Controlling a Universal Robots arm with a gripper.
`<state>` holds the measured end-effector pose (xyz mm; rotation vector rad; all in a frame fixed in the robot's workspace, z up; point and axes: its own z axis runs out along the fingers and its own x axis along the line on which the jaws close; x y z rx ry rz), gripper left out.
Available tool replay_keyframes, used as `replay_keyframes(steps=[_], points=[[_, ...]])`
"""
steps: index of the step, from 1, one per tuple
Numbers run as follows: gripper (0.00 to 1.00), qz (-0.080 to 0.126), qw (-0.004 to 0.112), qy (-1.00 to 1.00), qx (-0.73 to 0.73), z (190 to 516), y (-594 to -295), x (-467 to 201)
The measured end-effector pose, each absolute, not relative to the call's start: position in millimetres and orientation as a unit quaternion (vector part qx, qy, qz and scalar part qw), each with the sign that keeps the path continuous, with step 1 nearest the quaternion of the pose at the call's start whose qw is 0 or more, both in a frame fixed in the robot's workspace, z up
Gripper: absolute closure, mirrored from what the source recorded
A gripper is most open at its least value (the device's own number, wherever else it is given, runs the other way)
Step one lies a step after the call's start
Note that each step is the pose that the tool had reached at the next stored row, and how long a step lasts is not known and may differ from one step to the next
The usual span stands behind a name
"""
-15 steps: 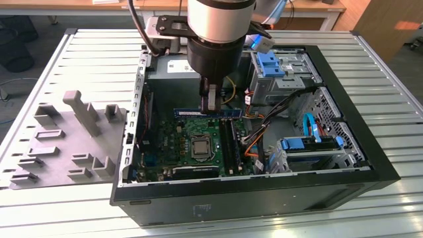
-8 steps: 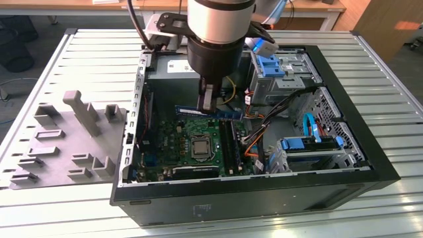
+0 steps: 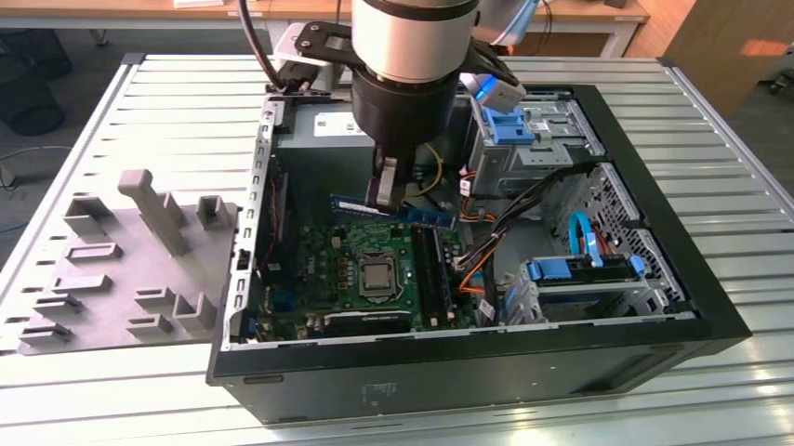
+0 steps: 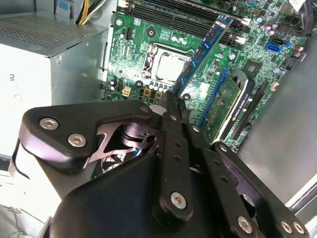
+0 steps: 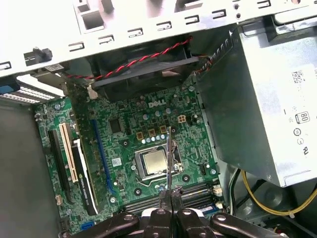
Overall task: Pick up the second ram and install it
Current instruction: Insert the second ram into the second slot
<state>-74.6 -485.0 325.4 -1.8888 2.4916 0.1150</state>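
The second ram [image 4: 204,49] in the black gripper [image 4: 174,96] is blue. Beneath it the motherboard [image 4: 132,54] is green, the case [image 3: 496,360] black.

clear: above motherboard [image 3: 316,279], around hand [image 3: 387,201] | obstacles: power supply [image 3: 320,139], drive cage [image 3: 536,149], cables [image 3: 478,251] flanking

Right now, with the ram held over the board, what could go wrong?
1. The gripper holds the ram above the board, lying across the slots rather than along them. Lowered like this, it would likely hit the slot walls or the bare CPU.
2. Loose cables hang close beside the slots on the exterior view's right and might snag the stick's end.
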Motion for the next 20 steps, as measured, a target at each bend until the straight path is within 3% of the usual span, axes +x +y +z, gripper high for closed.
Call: replay_keyframes(steps=[20], points=[[0.88, 0.035, 0.012, 0.883, -0.468, 323.9, -485.0, -74.6]])
